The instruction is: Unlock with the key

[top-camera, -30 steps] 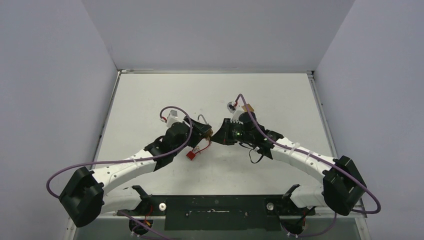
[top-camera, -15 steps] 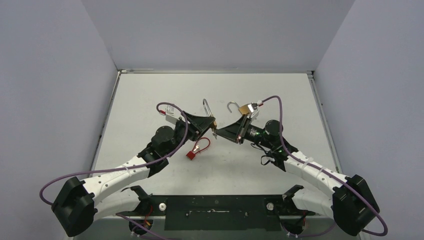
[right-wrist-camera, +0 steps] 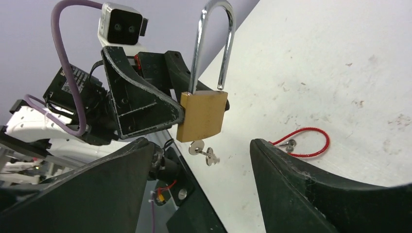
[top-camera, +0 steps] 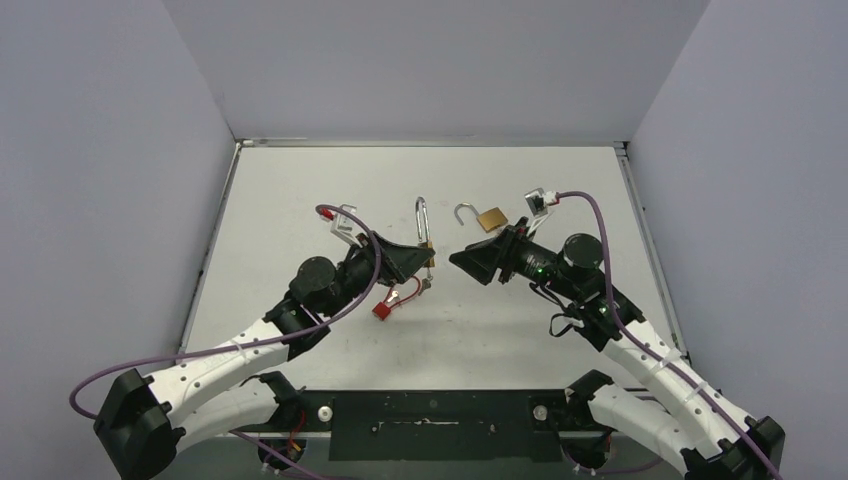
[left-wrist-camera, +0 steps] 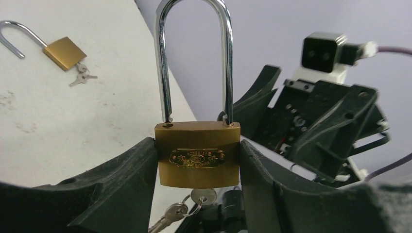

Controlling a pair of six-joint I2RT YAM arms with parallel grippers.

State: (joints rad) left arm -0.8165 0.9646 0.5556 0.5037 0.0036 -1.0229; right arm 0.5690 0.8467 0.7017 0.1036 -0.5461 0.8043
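My left gripper (top-camera: 424, 258) is shut on the sides of a brass padlock (left-wrist-camera: 197, 154) and holds it upright above the table, its long steel shackle (left-wrist-camera: 194, 53) pointing up. A key (left-wrist-camera: 204, 195) sits in the keyhole underneath, and a second key (left-wrist-camera: 170, 212) hangs from its ring. In the right wrist view the padlock (right-wrist-camera: 202, 115) and its key (right-wrist-camera: 197, 148) hang just ahead of my right gripper (right-wrist-camera: 199, 145), which is open and touches nothing. From above, the right gripper (top-camera: 460, 258) is a short way right of the padlock (top-camera: 428, 246). Whether the shackle is seated I cannot tell.
Another brass padlock (top-camera: 490, 218) lies on the white table (top-camera: 300, 190) behind the grippers, its shackle swung open and small keys beside it (left-wrist-camera: 81, 76). A red cord loop with a red tag (top-camera: 390, 302) lies under the left gripper. Grey walls enclose the table on three sides.
My right gripper, shut at the key a second ago, has opened and drawn back to the right. The left gripper still holds the padlock, now more upright.
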